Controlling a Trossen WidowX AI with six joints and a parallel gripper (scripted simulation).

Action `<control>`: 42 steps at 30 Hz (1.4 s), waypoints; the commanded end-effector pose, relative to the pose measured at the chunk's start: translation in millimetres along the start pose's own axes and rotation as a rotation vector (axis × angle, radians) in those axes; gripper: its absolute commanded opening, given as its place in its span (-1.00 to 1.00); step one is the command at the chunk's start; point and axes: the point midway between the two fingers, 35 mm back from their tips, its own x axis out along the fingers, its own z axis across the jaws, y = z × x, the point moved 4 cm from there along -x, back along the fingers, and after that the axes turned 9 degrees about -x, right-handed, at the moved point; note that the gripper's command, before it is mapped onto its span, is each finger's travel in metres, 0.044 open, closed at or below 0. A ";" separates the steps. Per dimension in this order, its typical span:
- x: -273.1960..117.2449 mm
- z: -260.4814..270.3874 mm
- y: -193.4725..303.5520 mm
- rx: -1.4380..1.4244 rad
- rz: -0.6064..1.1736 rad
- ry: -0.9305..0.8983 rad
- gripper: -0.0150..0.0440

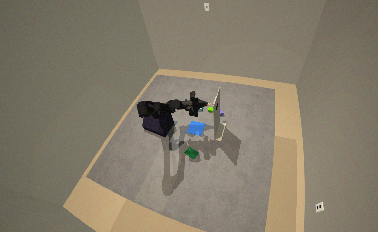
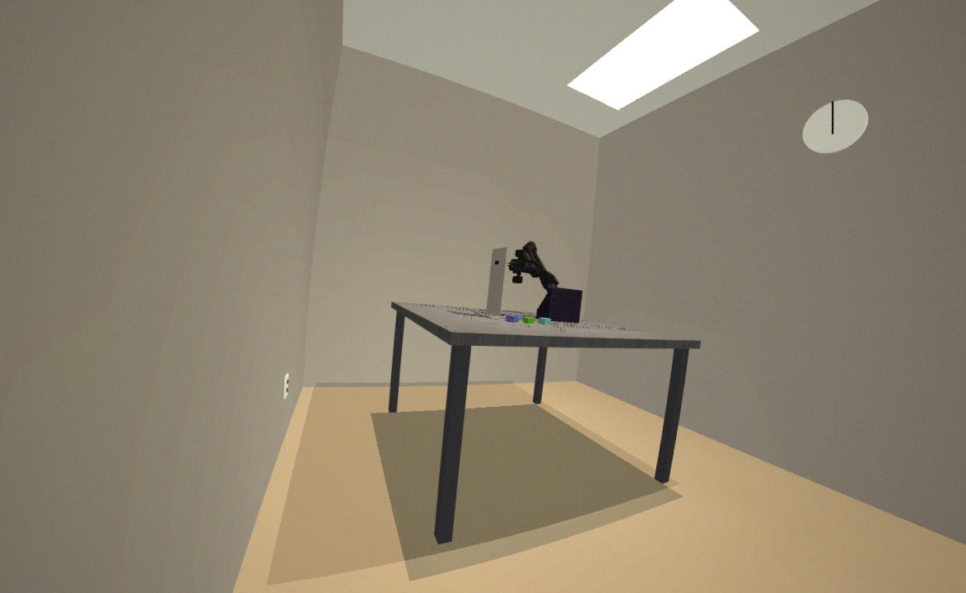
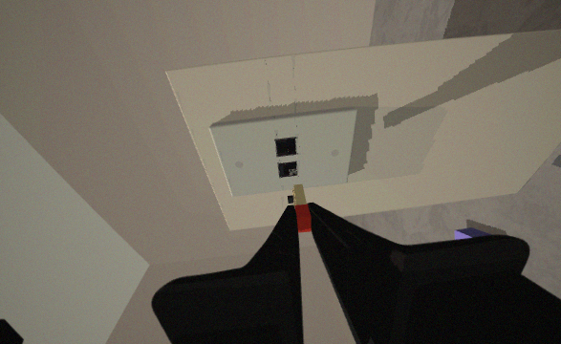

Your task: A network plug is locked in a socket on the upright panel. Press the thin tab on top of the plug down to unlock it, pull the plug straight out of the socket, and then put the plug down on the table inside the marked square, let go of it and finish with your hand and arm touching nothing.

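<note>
My gripper (image 1: 207, 103) (image 3: 300, 210) is shut on the network plug (image 1: 209, 104) (image 3: 299, 194), which has a red part between the fingertips and a yellowish front end sticking out. The plug is out of the socket and held in the air, a small gap in front of the upright panel (image 1: 216, 124) (image 2: 497, 286) (image 3: 404, 62). The pale socket plate (image 3: 256, 143) shows two dark openings, both with no plug in them. A flat blue square (image 1: 196, 128) lies on the table below the gripper. The thin tab on the plug cannot be made out.
A dark green flat piece (image 1: 191, 153) lies in front of the blue square. Near the panel's foot lie a lime block (image 1: 210, 109) (image 2: 529, 319), a purple block (image 1: 221, 112) (image 2: 511, 318) (image 3: 468, 233) and a teal block (image 1: 201, 110) (image 2: 544, 320). The arm's dark base (image 1: 158, 124) (image 2: 564, 304) stands opposite the panel.
</note>
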 end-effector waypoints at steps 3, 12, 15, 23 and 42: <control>-5.5 -0.6 1.7 0.003 0.001 0.004 -0.49; -11.3 -0.4 3.3 0.003 0.001 0.004 -0.49; -13.2 -0.3 3.9 0.003 0.001 0.004 -0.49; -18.2 -0.1 5.4 0.003 0.001 0.004 -0.49; -22.3 18.5 5.3 0.003 0.003 0.003 -0.49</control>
